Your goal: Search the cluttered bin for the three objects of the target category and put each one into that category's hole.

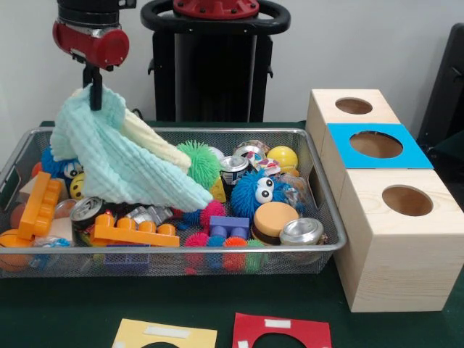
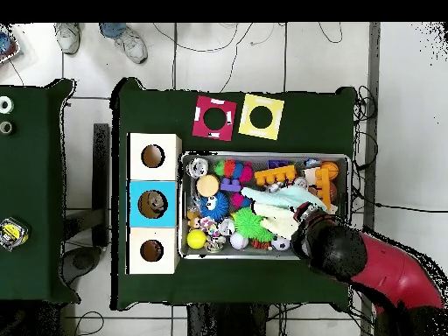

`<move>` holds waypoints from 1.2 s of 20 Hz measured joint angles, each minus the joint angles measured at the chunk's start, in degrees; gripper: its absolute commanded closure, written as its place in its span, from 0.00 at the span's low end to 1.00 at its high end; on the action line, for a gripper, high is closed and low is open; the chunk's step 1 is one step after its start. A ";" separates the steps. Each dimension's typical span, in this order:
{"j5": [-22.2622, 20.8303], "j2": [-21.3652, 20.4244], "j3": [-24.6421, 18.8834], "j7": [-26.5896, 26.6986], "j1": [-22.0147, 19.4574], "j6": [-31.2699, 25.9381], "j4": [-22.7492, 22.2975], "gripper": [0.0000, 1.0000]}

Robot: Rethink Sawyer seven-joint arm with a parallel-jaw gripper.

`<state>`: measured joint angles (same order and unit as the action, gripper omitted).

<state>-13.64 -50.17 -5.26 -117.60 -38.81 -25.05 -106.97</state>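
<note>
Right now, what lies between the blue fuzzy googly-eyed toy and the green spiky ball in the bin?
In the front view, a crushed drink can stands between the blue fuzzy toy and the green spiky ball, inside the bin.

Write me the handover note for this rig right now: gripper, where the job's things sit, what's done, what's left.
Gripper: shut on the pale green cloth, lifted so most of it hangs above the bin, its lower end still draped over the clutter.
Bin: full of toys, cans and blocks; the yellow under the green is part of the same held cloth.
Boxes: three wooden boxes beside the bin, the middle one with a blue top. Something seems to lie in its hole in the overhead view; unclear what.
Left: set the green cloth aside, then find the remaining items.
</note>
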 measured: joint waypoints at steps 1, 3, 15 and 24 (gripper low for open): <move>-0.18 0.02 -0.31 0.00 -0.33 0.19 0.00 1.00; -1.41 0.52 -1.46 0.00 -1.47 1.09 0.00 1.00; -9.25 5.45 -10.09 0.02 -9.61 2.66 0.13 1.00; -11.01 3.37 -16.47 0.60 -15.65 0.57 0.12 1.00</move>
<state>-24.66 -46.80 -21.73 -117.00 -54.46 -24.48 -106.85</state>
